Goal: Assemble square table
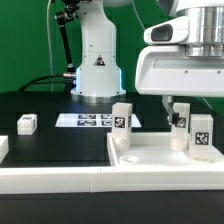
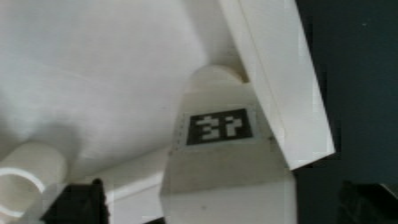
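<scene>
The white square tabletop (image 1: 160, 152) lies at the front of the exterior view's right, and three tagged white legs stand upright on it: one (image 1: 122, 120) at its left, one (image 1: 180, 120) in the middle and one (image 1: 201, 130) at the right. My gripper (image 1: 180, 106) hangs over the right leg. In the wrist view that leg (image 2: 222, 130) stands between the jaws on the tabletop (image 2: 107, 70). My gripper (image 2: 222, 208) straddles it, open. The dark left finger (image 2: 84, 198) stands apart from the leg. A fourth leg (image 1: 26, 124) lies loose on the black table.
The marker board (image 1: 92, 120) lies in front of the robot base (image 1: 97, 70). A long white border rail (image 1: 50, 180) runs along the front edge. A round corner socket (image 2: 25, 178) shows beside the leg in the wrist view.
</scene>
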